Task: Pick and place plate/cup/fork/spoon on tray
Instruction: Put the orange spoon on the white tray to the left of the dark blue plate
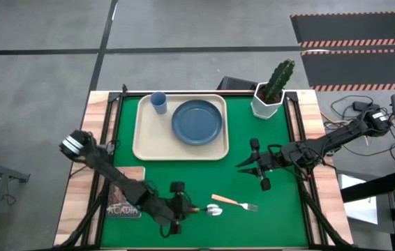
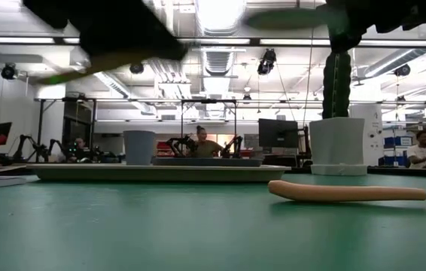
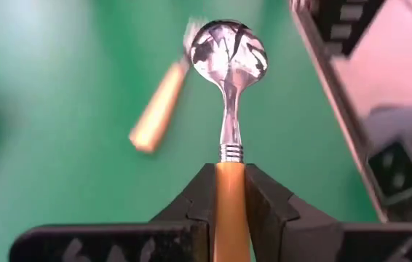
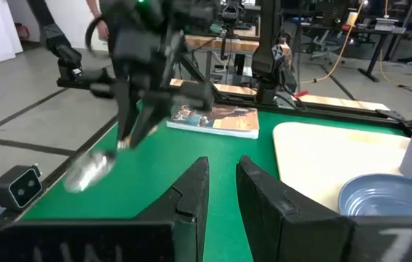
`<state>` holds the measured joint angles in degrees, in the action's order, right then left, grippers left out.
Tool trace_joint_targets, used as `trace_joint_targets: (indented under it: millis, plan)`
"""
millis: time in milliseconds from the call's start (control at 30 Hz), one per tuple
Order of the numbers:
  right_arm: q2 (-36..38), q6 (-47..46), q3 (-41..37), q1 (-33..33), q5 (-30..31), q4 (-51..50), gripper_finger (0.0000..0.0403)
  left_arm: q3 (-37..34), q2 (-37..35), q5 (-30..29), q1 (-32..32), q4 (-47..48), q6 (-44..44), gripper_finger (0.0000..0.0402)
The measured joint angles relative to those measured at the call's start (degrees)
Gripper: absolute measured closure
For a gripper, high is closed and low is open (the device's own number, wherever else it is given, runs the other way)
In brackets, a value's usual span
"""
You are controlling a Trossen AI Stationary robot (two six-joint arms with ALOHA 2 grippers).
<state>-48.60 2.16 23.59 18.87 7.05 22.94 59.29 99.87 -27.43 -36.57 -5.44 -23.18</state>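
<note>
At 6 o'clock, our L gripper (image 1: 187, 208) is clamped on the spoon (image 1: 213, 210), just beside the fork (image 1: 234, 203). R gripper (image 1: 248, 163) at 3 o'clock, fingers slightly apart. Book (image 1: 125, 203) at 7 o'clock reads "ACADIA".

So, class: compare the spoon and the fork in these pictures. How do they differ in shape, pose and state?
The spoon ends in a rounded bowl; the fork ends in tines. The spoon is clamped by its handle in the left gripper; the fork is in neither gripper. The fork lies flat on the green mat; the spoon sticks out from the gripper. Both have silver heads and orange-tan handles, and neither is on the tray.
</note>
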Motion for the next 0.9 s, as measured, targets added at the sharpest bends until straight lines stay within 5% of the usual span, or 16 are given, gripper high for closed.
trace_joint_targets:
  millis: [167, 433, 733, 900]
  plan:
    - [-1.5, 0.3, 0.0, 0.0, -1.0, 1.0, 0.0344, -2.0, -7.9, 0.2, 0.6, -15.0, 12.0, 0.0373]
    - [-10.5, 4.5, 0.0, 0.0, -11.4, 16.9, 0.0306, -5.2, -12.1, 11.9, 3.0, -33.2, 32.1, 0.0373]
    - [-23.4, 4.5, 3.0, 0.2, -15.4, 36.2, 0.0242, -10.4, -5.9, 12.3, 6.9, -54.5, 33.9, 0.0359]
    - [-29.0, 5.0, 7.3, 1.5, -19.5, 38.9, 0.0226, -10.1, -0.9, 15.2, 8.4, -59.1, 29.2, 0.0358]
